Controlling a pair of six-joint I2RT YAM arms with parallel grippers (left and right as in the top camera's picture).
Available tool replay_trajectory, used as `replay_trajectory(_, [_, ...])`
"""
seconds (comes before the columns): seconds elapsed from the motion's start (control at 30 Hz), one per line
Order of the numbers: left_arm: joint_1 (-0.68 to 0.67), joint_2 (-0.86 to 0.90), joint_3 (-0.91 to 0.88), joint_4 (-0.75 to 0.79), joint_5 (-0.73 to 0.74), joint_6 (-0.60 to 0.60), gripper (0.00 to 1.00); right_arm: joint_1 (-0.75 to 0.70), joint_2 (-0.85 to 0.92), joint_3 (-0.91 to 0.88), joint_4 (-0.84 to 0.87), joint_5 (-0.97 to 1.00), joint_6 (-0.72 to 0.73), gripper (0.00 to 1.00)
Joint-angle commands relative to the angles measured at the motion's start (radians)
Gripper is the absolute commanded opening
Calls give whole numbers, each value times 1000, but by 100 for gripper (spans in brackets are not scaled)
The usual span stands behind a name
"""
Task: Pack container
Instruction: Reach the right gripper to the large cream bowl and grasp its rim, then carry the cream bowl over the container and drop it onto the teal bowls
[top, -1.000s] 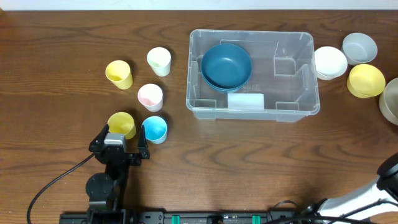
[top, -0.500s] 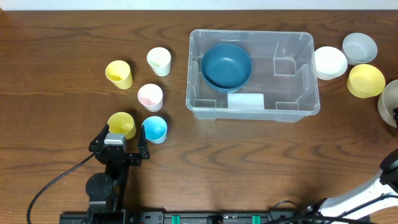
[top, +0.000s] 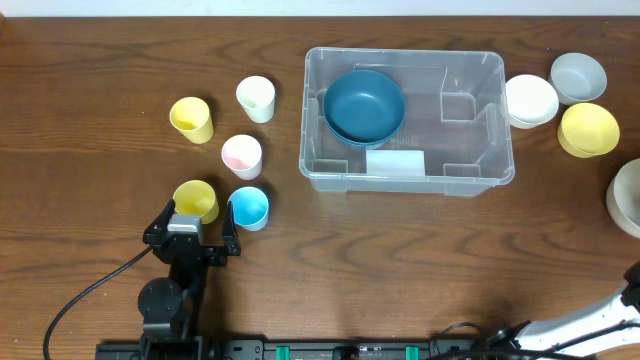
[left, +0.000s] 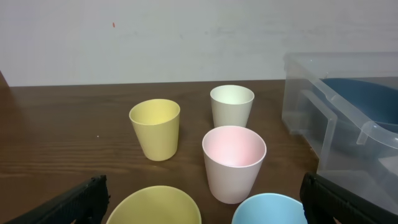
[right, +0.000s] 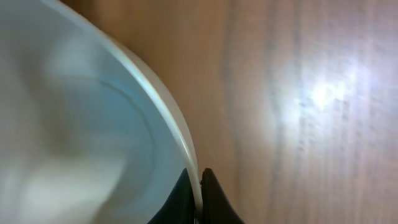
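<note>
- The brown desk (top: 400, 260) met a white wall (left: 186, 37).
- The container (top: 470, 140) sat near the desk's far edge.
- The left gripper (top: 195, 215) was wide open, empty.
- The right gripper (right: 199, 193) pinched a pale bowl (right: 81, 124).

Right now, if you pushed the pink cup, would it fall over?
Probably, if pushed near its rim: the pink cup stands upright and narrows toward its base. It looks empty and thin-walled, so it is likely light and easy to slide. Tipped, it might roll.
</note>
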Motion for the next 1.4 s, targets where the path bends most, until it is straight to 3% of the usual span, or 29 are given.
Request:
replay_trajectory(0.0, [6, -5, -21, -28, 11, 13, 98, -32, -25, 4, -47, 25, 35, 2])
replay_trajectory(0.37, [6, -5, -21, -28, 11, 13, 98, 59, -365, 179, -106, -194, 35, 2])
replay_trajectory(0.53, [6, -5, -21, -28, 11, 13, 98, 249, -567, 195, -14, -304, 14, 2])
replay_trajectory(0.67, [6, -5, -21, -28, 11, 13, 98, 517, -646, 195, 74, -272, -34, 2])
replay_trajectory(0.87, [6, -5, -21, -28, 11, 13, 98, 945, -563, 194, 115, -70, -60, 1])
replay_trajectory(0.97, [6, -5, -21, -28, 11, 13, 98, 1054, -470, 194, 136, -41, -60, 2])
replay_trajectory(1.13, [6, -5, -21, -28, 11, 13, 98, 1155, -285, 194, 150, -55, -51, 2])
replay_trajectory(1.37, [6, -5, -21, -28, 11, 13, 98, 1220, -93, 194, 161, -239, -51, 2])
